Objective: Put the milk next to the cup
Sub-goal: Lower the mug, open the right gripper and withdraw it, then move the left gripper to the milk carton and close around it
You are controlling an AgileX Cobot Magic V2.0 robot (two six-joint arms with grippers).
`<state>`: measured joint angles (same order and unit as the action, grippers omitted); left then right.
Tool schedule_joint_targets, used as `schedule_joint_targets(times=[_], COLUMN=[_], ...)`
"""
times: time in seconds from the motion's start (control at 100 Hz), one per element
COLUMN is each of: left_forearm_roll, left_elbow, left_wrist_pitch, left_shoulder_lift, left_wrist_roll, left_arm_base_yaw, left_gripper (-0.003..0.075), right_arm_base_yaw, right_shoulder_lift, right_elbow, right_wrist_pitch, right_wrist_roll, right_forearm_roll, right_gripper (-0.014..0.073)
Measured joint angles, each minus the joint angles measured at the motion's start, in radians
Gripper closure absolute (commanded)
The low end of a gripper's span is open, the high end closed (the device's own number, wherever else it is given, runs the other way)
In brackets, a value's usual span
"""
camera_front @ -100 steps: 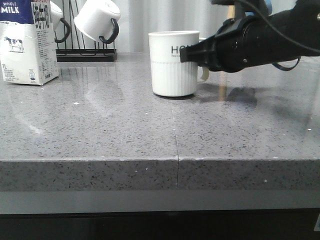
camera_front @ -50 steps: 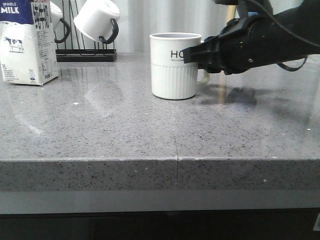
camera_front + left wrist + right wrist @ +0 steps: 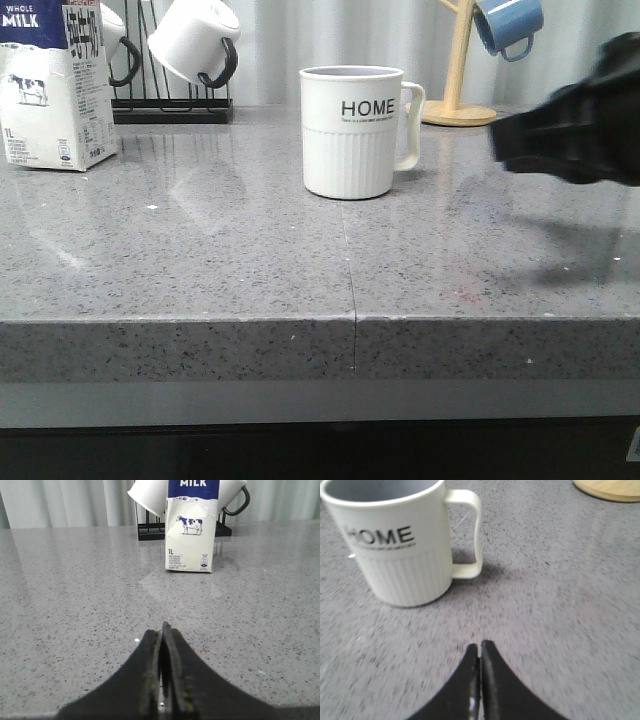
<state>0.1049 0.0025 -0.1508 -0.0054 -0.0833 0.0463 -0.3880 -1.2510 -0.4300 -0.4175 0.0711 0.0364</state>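
The milk (image 3: 55,85), a tall white carton with a dark blue top and a cow picture, stands upright at the far left of the grey counter; it also shows in the left wrist view (image 3: 191,527). The cup (image 3: 352,130), an off-white ribbed mug marked "HOME" with a squarish handle, stands mid-counter, far to the right of the milk; it also shows in the right wrist view (image 3: 395,540). My right gripper (image 3: 500,140) is shut and empty, off to the cup's right, and shows in its wrist view (image 3: 480,647). My left gripper (image 3: 162,630) is shut and empty, well short of the milk.
A black rack (image 3: 170,105) with white black-handled mugs (image 3: 195,40) stands behind the milk. A wooden mug tree (image 3: 460,70) holding a blue mug (image 3: 508,25) stands at the back right. The counter's front edge (image 3: 355,325) runs across the front view.
My right arm has pulled back to the right, away from the cup, uncovering the "HOME" lettering and the handle. The cup and milk have stayed put.
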Motion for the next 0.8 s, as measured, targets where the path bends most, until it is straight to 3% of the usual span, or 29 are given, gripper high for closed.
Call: schedule_joint_targets(times=[0.48,0.8], left_forearm_roll=[0.0,0.0], left_elbow=[0.0,0.0], left_wrist_pitch=[0.0,0.041], left_shoulder_lift=[0.0,0.0], left_wrist_roll=[0.0,0.0], left_arm_base_yaw=[0.0,0.0], left_gripper=[0.0741,0.0741], right_arm_base_yaw=[0.0,0.0], right_shoulder_lift=[0.726,1.083], right_elbow=[0.084,0.087], right_wrist_pitch=[0.565,0.916], right_wrist_roll=[0.0,0.0], right_forearm_roll=[-0.004,-0.015], right_gripper=[0.0662,0.0662])
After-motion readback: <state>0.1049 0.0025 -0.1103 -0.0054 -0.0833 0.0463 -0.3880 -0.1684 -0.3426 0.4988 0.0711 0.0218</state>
